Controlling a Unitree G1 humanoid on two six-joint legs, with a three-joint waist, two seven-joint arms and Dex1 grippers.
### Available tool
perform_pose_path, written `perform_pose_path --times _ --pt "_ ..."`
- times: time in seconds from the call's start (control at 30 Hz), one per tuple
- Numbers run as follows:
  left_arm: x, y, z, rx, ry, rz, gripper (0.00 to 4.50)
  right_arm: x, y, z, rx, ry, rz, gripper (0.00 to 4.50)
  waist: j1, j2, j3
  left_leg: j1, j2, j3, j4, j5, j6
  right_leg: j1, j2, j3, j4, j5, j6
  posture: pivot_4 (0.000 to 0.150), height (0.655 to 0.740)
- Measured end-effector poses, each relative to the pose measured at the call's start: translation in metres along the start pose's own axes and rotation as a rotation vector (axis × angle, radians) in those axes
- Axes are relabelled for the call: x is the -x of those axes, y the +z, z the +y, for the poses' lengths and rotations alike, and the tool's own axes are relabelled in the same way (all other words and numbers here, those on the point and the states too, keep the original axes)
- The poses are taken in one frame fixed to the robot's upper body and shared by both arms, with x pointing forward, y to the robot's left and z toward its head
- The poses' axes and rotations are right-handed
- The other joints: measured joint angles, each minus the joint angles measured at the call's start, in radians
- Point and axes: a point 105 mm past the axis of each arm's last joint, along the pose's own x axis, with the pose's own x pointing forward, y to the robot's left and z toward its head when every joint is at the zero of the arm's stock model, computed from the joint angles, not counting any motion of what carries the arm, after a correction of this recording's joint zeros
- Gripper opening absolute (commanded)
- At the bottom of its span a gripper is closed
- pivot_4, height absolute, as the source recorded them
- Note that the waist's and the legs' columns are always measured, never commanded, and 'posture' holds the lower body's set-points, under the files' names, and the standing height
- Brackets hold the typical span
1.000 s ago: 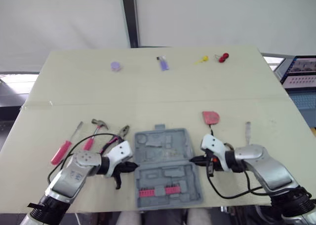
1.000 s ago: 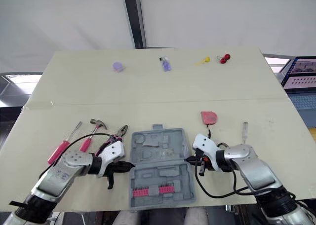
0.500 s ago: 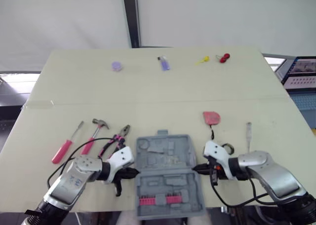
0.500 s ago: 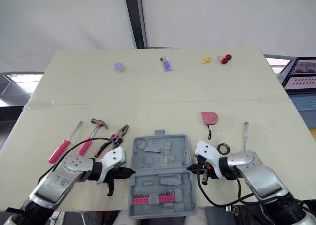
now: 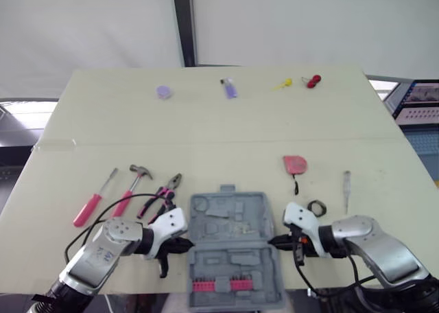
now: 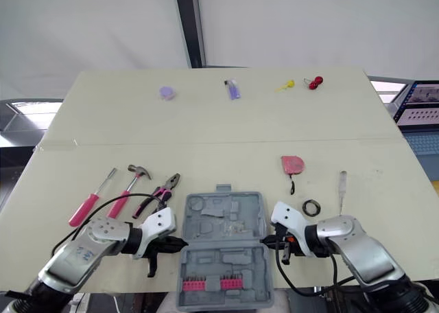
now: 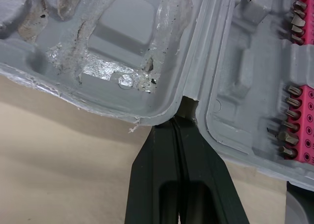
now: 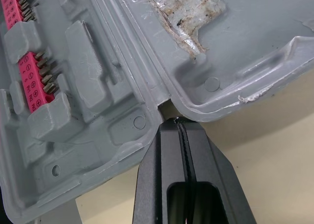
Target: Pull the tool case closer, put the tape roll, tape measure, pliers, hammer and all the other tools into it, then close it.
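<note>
Grey tool case open flat, moulded recesses, pink bit strip in near half, left claw and right claw closed tight at its hinge ends

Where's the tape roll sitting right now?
In the left eye view the tape roll lies on the table on the robot's right, between the open tool case and the slim grey tool, just nearer than the tape measure.

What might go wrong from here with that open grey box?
The open tool case sits at the near edge of the table; pulled further, it may tip off and spill its pink bit holder. The left gripper and right gripper are shut, tips merely wedged at the hinge notches, so either could slip out.
</note>
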Motion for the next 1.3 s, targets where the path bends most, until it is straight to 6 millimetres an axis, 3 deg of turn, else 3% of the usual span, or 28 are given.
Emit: perform_pose_path --times 1.3 --pt "0.0018 -0.0043 -0.0065 0.008 -0.024 0.013 0.02 0.0017 -0.0044 0.0024 0.012 0.012 0.015 0.00 0.001 0.000 0.000 0.000 0.000 0.000 0.000 0.000 0.000 0.000 0.000 0.000 0.000 0.000 0.000 0.150 0.7400"
